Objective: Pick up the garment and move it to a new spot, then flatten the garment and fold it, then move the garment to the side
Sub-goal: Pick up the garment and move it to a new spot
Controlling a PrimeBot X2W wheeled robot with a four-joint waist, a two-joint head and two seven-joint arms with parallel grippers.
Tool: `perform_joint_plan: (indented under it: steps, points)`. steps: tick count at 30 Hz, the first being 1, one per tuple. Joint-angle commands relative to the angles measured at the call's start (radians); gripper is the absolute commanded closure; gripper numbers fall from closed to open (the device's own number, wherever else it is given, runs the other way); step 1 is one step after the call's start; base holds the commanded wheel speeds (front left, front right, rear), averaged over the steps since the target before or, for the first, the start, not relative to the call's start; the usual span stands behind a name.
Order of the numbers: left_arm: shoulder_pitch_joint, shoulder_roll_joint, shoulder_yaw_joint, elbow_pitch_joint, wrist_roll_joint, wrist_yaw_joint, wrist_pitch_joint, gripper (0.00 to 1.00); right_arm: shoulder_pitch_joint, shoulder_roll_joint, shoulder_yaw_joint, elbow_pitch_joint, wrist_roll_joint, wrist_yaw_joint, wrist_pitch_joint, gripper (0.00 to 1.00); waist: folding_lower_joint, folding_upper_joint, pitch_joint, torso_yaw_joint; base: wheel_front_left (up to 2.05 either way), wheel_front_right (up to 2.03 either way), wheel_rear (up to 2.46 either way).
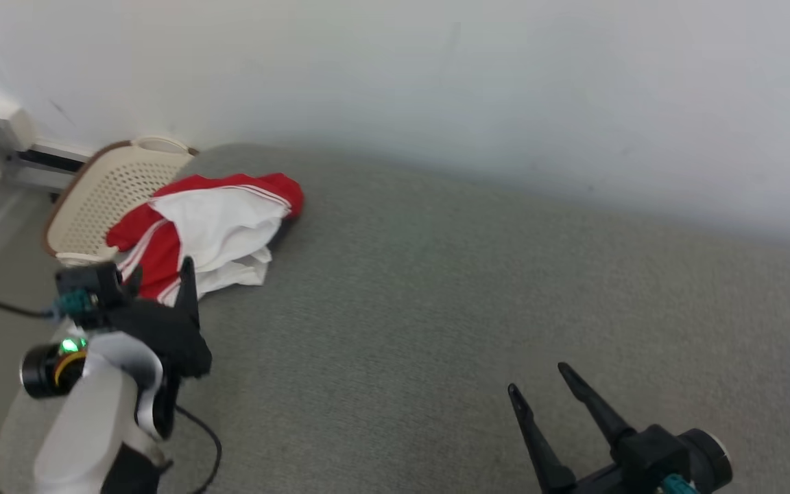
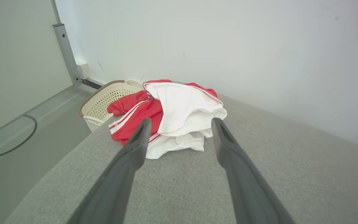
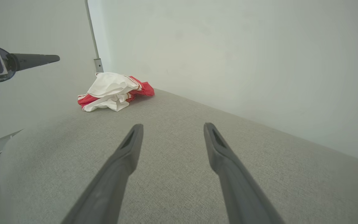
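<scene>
At lower left, my left claw (image 1: 162,274) points at the crumpled red-and-white cloth garment (image 1: 217,226), released; my right claw (image 1: 537,379), lower right, gapes empty. Cloth hides part of the cream perforated basket (image 1: 103,199).

Lighting's soft and even, pretty bright, no harsh glare. The wall (image 1: 505,82) past both grippers looks a bit washed out. The garment (image 1: 217,226) drops only a small dark shadow on the grey surface (image 1: 436,309), on its side facing the right gripper (image 1: 537,377). The head view is slightly smeary around the left gripper (image 1: 162,278). The wrist views bow at the edges, and the fingers (image 3: 120,161) blur near the lens.
</scene>
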Motion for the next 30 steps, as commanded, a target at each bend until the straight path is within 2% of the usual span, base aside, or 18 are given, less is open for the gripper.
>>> perform_joint_plan:
  steps: [1, 6, 9, 12, 15, 21, 30]
  points:
    - [-0.047, 0.005, -0.004, 0.021, 0.004, 0.006, 0.018, 0.00, -0.002, -0.017, -0.006, -0.026, -0.003, -0.002, 0.012, 0.00, 0.0000, -0.0001, 0.163, -0.156, 0.00, 0.00, 0.00]
    - [-0.152, 0.036, -0.003, 0.087, 0.002, 0.004, 0.056, 0.00, -0.010, -0.042, -0.004, -0.099, -0.009, -0.002, 0.046, 0.00, 0.0000, -0.0001, 0.242, -0.211, 0.00, 0.00, 0.00]
    - [-0.181, 0.057, -0.001, 0.117, 0.003, 0.015, 0.073, 0.00, -0.011, -0.048, 0.004, -0.121, -0.007, -0.002, 0.054, 0.00, 0.0000, -0.0001, 0.268, -0.231, 0.00, 0.00, 0.00]
    - [-0.229, 0.089, -0.003, 0.167, 0.017, 0.043, 0.109, 0.00, -0.006, -0.057, 0.005, -0.152, -0.009, -0.002, 0.063, 0.00, 0.0000, -0.0001, 0.308, -0.253, 0.00, 0.00, 0.00]
    - [-0.271, 0.117, -0.004, 0.192, 0.028, 0.069, 0.120, 0.00, -0.001, -0.065, -0.011, -0.183, -0.010, -0.002, 0.069, 0.00, 0.0000, -0.0001, 0.345, -0.262, 0.00, 0.00, 0.00]
    - [-0.347, 0.160, -0.010, 0.244, 0.033, 0.079, 0.165, 0.00, -0.011, -0.073, -0.022, -0.238, -0.017, -0.002, 0.073, 0.00, 0.0000, -0.0001, 0.406, -0.275, 0.00, 0.00, 0.00]
    - [-0.404, 0.201, -0.028, 0.299, 0.058, 0.150, 0.180, 0.00, -0.006, -0.073, -0.039, -0.276, -0.024, -0.002, 0.076, 0.00, 0.0000, -0.0001, 0.449, -0.277, 0.00, 0.00, 0.00]
